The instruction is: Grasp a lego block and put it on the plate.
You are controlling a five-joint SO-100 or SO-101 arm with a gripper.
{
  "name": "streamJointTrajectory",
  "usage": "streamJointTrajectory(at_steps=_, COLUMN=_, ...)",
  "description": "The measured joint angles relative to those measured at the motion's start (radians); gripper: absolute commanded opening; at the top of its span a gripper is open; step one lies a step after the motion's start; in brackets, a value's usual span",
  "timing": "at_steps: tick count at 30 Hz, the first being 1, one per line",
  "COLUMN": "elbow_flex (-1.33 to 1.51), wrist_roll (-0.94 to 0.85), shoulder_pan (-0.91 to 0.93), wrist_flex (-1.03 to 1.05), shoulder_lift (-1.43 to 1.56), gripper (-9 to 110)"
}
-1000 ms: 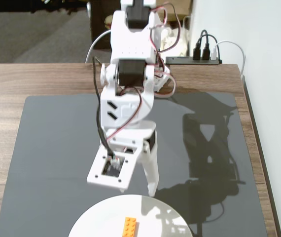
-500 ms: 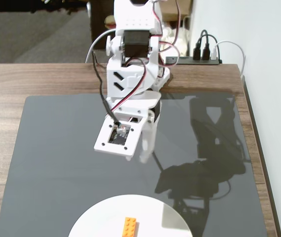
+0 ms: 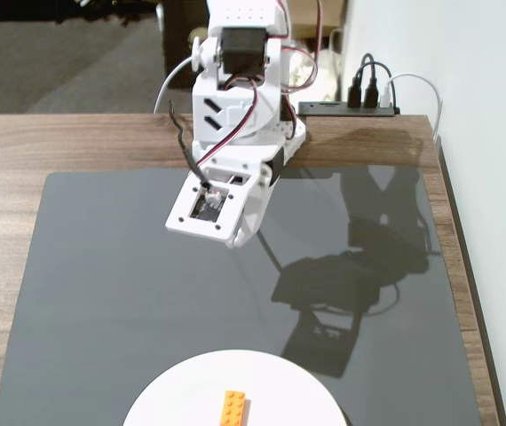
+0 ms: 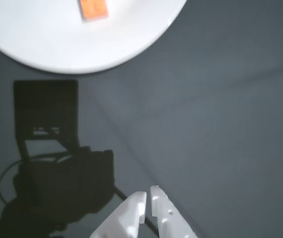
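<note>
1. In the fixed view, a wooden table [image 3: 4,151] fills the left edge, and a dark grey mat [image 3: 102,293] covers most of it; the arm casts a dark shadow on the mat's matte surface.
2. The white plate [image 3: 173,399] lies on the mat at the bottom edge of the fixed view, cut off by the frame. In the wrist view the same plate [image 4: 47,44] sits at the upper left.
3. The orange lego block [image 3: 233,409] rests flat on the plate, near its middle, with its two rows of studs facing up. In the wrist view the lego block [image 4: 93,8] shows only in part at the top edge.
4. The white arm [image 3: 235,133] stands at the far side of the mat, folded down, well apart from the plate, with red and black wires running over it.
5. In the wrist view the gripper [image 4: 148,199] enters from the bottom edge, its two white fingers almost touching, with only a thin slit between the tips; it is clenched on nothing, above bare mat.
6. At the far right of the table, a black USB hub [image 3: 349,108] with plugged cables sits against the white wall [image 3: 466,71].
</note>
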Motion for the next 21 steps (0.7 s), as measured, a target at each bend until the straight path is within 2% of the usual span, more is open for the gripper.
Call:
streamJointTrajectory(at_steps=8, elbow_flex=0.210, wrist_roll=0.000, shoulder_pan=-0.003, wrist_flex=-0.002, shoulder_lift=0.184, gripper=1)
streamJointTrajectory(at_steps=21, elbow_flex=0.540, wrist_roll=-0.006, shoulder_pan=-0.149, wrist_flex=0.028, shoulder_lift=0.503, gripper=1)
